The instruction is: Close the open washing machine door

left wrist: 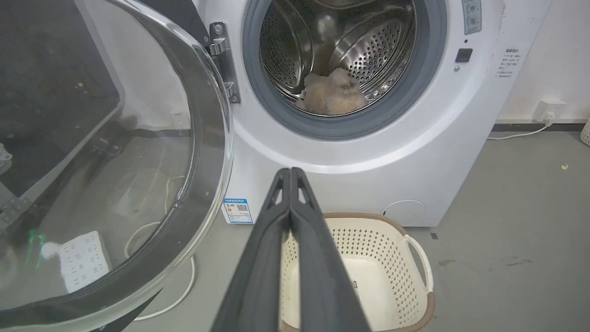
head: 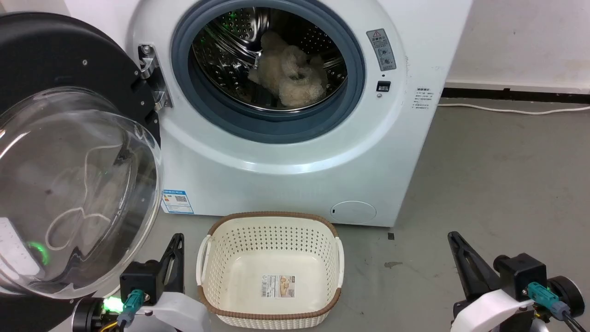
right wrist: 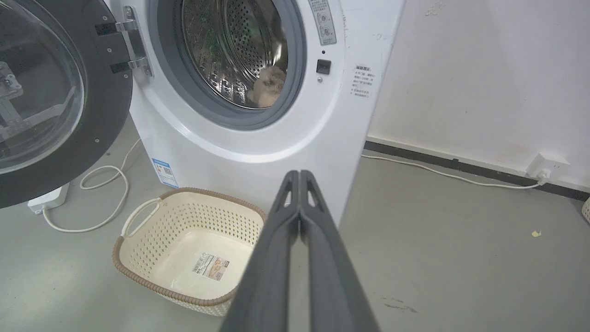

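Grey concrete floor (head: 484, 184) carries the white front-loading washing machine (head: 286, 157). Its round glossy black door with clear glass bowl (head: 55, 60) hangs wide open at the machine's left edge, so closing appears not yet begun. The perforated steel drum (head: 230, 41) holds a beige fluffy item (head: 290, 74). The cream perforated basket (head: 272, 215) holds only a label. The left gripper (left wrist: 291, 175) and right gripper (right wrist: 299, 177) both have jaws pressed together.

Grey floor (head: 498, 184), white wall (head: 521, 41)

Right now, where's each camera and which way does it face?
Head view: high, facing down at the washing machine, washing machine door open left; left gripper, right gripper low.
Left wrist view: along the shut left gripper at the drum.
Right wrist view: same, along the shut right gripper, further right.
Shared: cream laundry basket.
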You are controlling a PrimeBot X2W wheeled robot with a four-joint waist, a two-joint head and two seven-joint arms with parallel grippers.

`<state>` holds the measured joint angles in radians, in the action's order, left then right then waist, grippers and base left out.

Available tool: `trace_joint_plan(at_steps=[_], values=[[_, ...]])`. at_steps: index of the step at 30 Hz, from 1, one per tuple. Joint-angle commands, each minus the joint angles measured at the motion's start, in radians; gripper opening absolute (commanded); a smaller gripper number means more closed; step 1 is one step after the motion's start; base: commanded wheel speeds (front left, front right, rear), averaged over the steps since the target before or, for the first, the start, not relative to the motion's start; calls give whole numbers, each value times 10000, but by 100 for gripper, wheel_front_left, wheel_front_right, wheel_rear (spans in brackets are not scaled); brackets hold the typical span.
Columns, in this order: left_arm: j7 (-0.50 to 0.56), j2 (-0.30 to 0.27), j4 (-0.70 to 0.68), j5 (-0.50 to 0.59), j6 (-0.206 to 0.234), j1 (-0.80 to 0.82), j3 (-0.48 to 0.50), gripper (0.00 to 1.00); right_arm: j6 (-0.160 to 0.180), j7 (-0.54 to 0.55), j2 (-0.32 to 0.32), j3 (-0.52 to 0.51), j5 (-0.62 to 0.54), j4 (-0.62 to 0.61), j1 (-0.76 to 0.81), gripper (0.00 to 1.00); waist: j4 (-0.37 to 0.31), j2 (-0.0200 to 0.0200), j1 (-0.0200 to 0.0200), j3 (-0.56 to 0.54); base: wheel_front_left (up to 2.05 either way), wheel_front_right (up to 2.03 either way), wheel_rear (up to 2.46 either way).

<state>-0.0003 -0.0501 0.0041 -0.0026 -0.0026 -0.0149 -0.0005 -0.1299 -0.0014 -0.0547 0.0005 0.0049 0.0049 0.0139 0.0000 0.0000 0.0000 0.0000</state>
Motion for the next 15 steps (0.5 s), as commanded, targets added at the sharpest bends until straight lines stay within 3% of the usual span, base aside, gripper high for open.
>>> trace_joint_plan(at_steps=[1, 14, 15], values=[[3, -1, -41, 26, 26, 149, 5, 0, -8, 14, 45, -5, -49, -49, -139, 0, 0, 0, 0, 0, 0, 0, 0], [3, -1, -41, 26, 26, 149, 5, 0, -8, 14, 45, -5, -49, -49, -139, 0, 0, 0, 0, 0, 0, 0, 0], [3, -1, -41, 26, 26, 149, 5, 100, -8, 14, 45, -5, -49, -49, -139, 100, 0, 0, 0, 0, 0, 0, 0]])
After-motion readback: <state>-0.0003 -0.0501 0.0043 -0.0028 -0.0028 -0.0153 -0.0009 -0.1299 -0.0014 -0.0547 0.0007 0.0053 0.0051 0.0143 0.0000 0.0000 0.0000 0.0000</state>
